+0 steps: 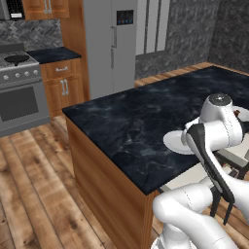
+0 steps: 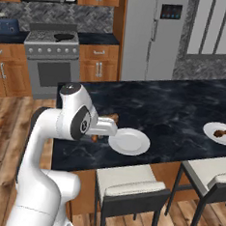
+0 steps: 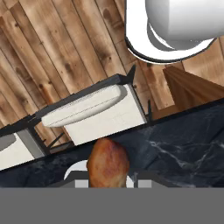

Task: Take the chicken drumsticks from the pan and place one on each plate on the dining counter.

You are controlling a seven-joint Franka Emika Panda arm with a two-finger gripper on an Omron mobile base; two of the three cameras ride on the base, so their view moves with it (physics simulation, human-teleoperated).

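Note:
My gripper [image 3: 109, 182] is shut on a golden-brown chicken drumstick [image 3: 108, 163], held just above the dining counter [image 2: 173, 110] near its front edge. In the right base view the hand [image 2: 105, 125] hangs beside the left rim of an empty white plate [image 2: 130, 141], with the drumstick [image 2: 113, 117] poking out behind it. A second plate [image 2: 214, 127] at the counter's right end holds another drumstick [image 2: 221, 133]. The black pan [image 2: 63, 36] sits on the stove at the back. My arm partly covers the near plate [image 1: 173, 141] in the left base view.
White-cushioned stools [image 2: 130, 184] stand tight against the counter's front edge, one in front of the near plate. A grey stove [image 1: 19, 92] and wooden cabinets line the far wall, with a steel fridge [image 2: 150, 36] beside them. Wooden floor lies between island and stove.

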